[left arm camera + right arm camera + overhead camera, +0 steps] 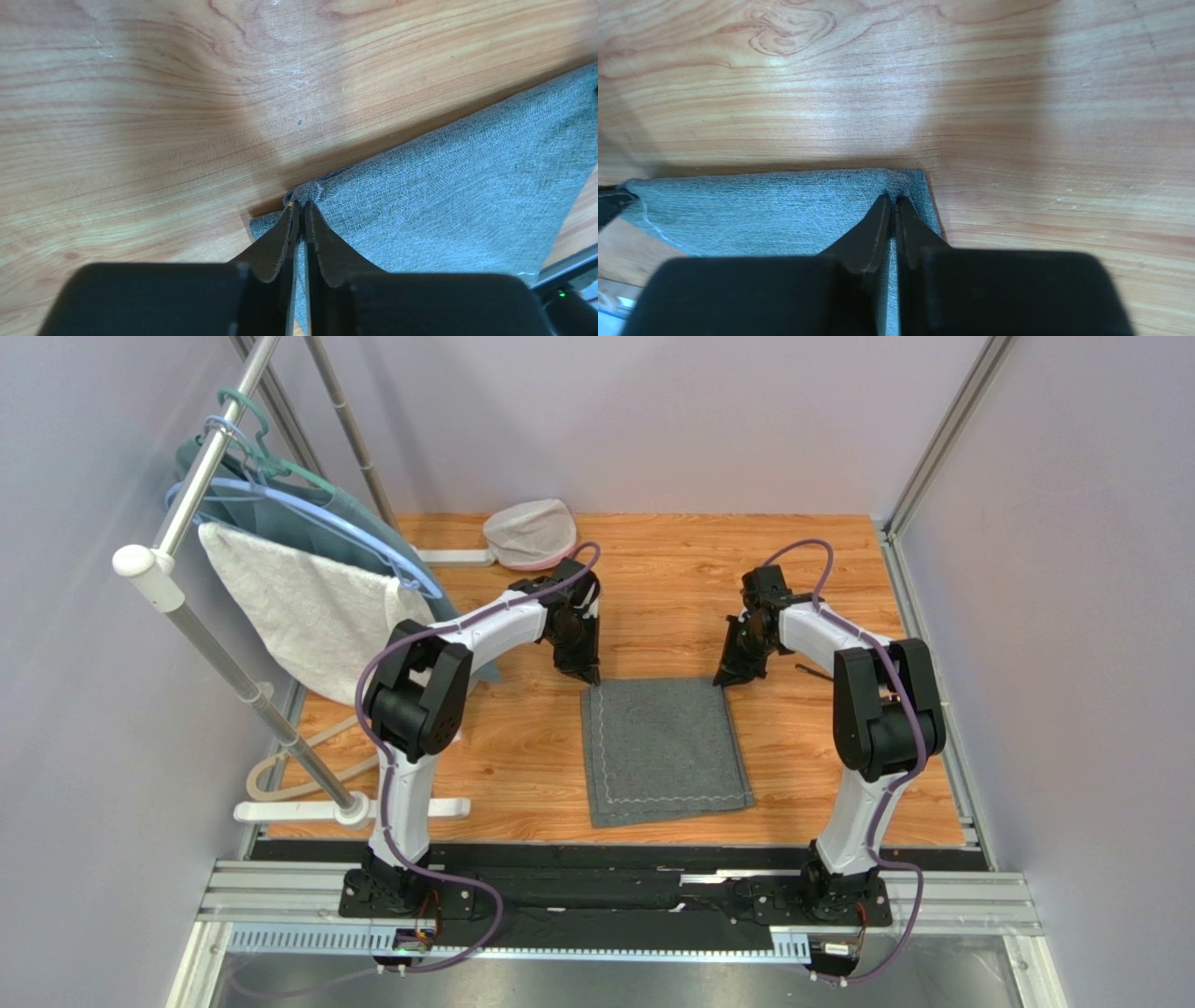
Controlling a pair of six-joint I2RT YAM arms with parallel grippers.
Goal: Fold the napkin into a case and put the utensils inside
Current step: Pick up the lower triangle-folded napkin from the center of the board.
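Wooden table [659,588] (napkin [662,749] atop) — lilac walls [631,420]

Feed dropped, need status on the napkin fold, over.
Left gripper, right gripper shut on far corners of dark grey square cloth napkin. Napkin flat, nothing on it.

I'm watching the black two-finger left gripper [300,206] pinching a corner of the dark grey woven cloth napkin [456,182]. The corner is puckering between the tips while the rest is lying flat on the light wood-grain table [175,105].
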